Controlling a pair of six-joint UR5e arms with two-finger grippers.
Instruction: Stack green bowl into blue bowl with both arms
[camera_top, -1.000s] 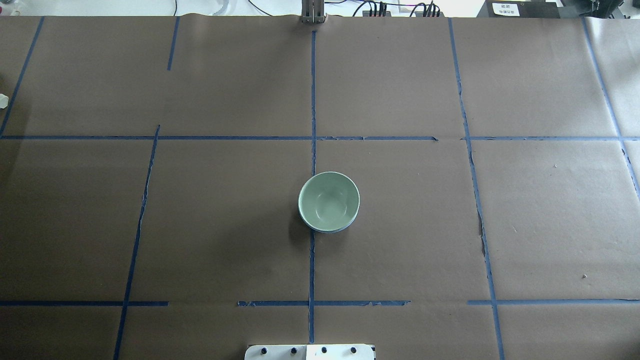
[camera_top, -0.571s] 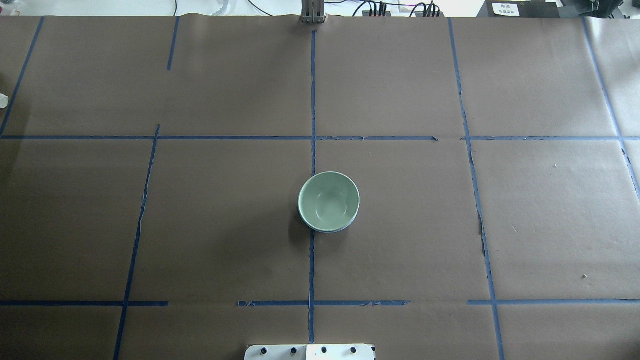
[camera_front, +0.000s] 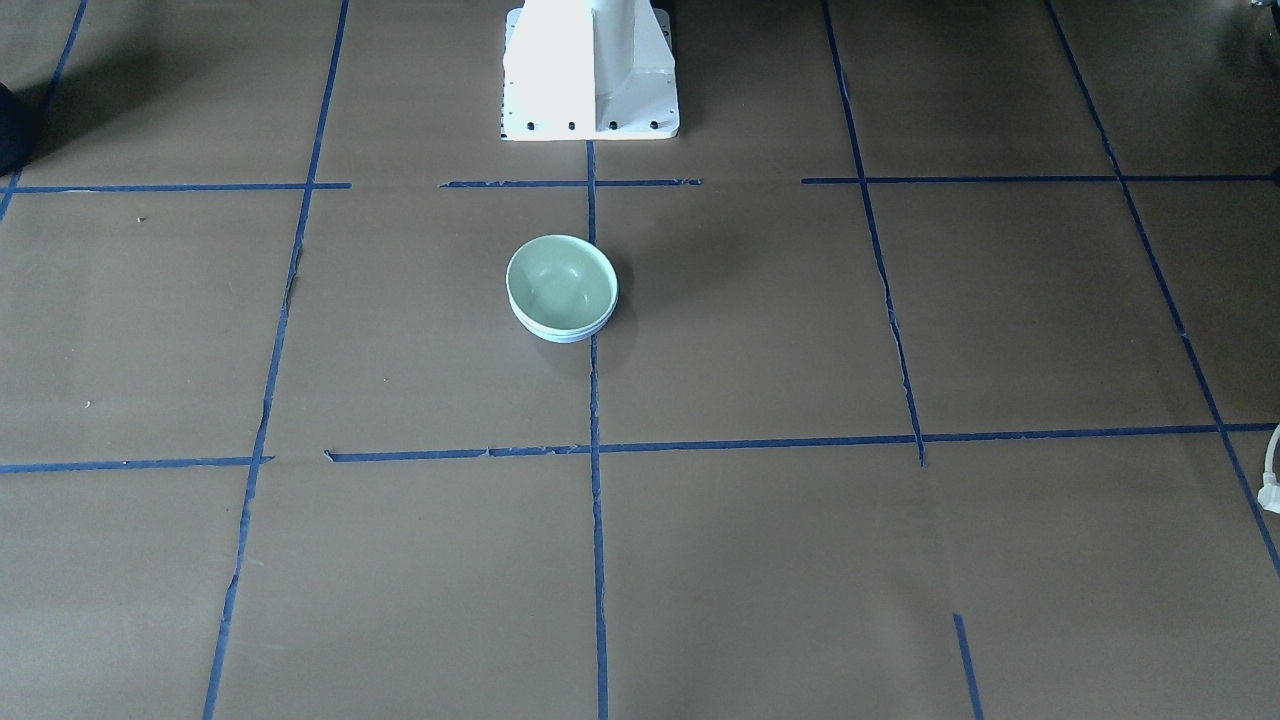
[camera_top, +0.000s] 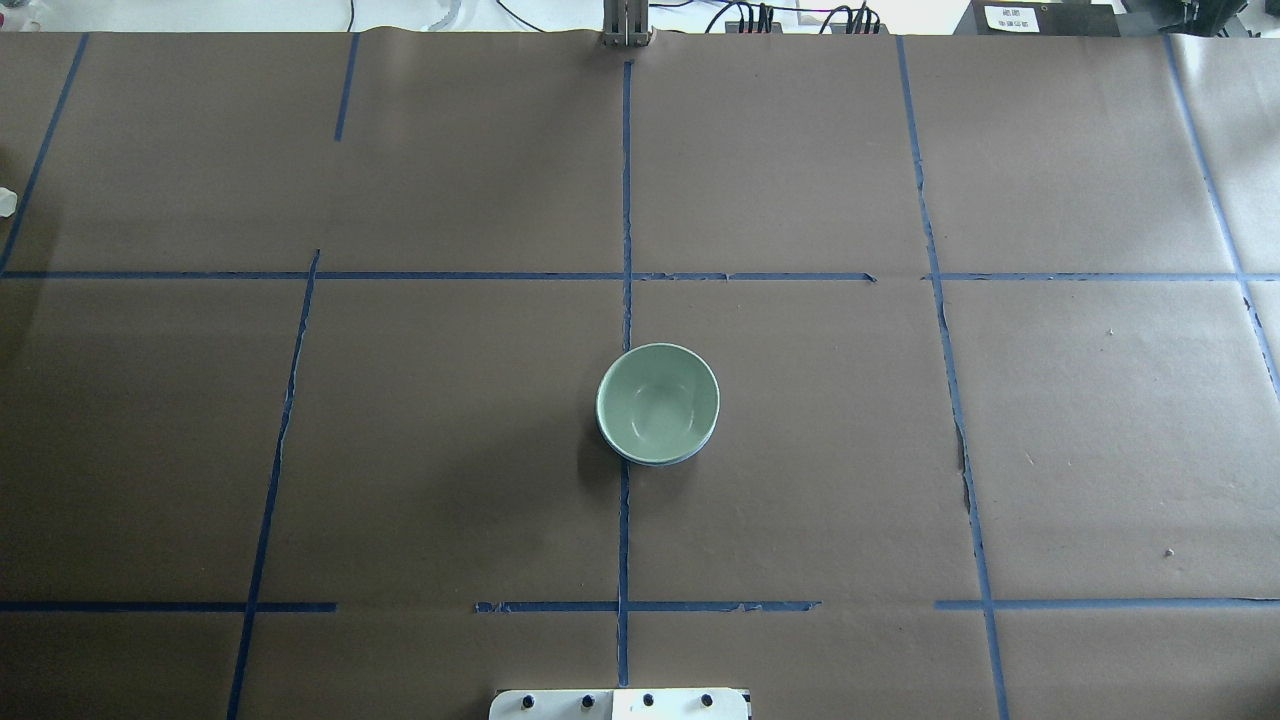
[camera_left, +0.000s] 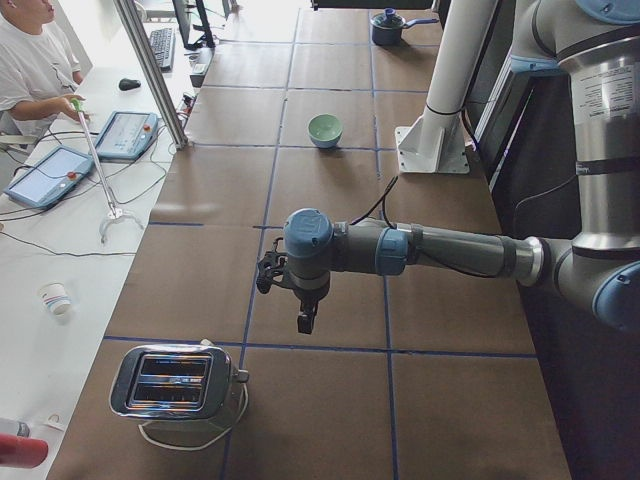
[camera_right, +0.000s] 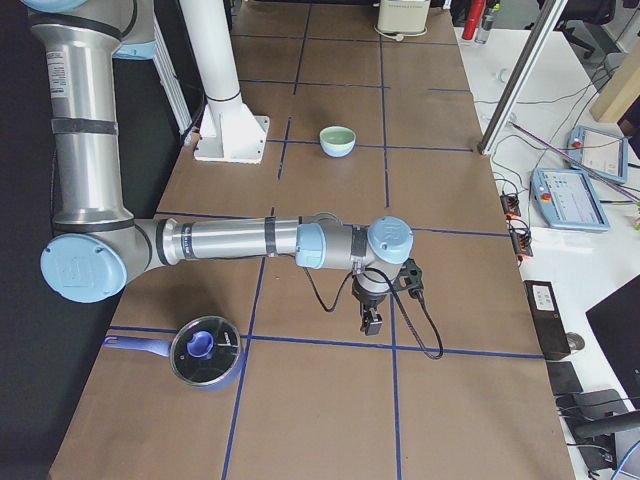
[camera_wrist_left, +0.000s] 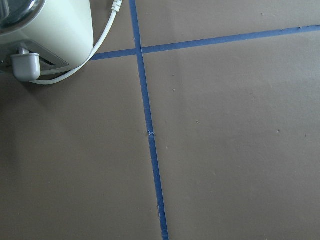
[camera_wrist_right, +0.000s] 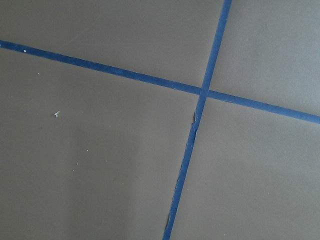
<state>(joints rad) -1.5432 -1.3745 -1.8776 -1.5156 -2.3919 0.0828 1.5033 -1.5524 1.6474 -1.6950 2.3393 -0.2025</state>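
Left arm (camera_left: 450, 252), right arm (camera_right: 230, 240) outstretched (horizontal)

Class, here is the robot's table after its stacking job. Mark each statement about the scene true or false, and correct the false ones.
1. The green bowl sits nested inside the blue bowl. True.
2. The left claw is gripping the bowls. False: it hangs near the toaster, far from the bowls.
3. The stacked bowls stand upright, openings upward. True.
4. The right claw hovers directly above the stacked bowls. False: it hangs well away from them, near a lidded pot.
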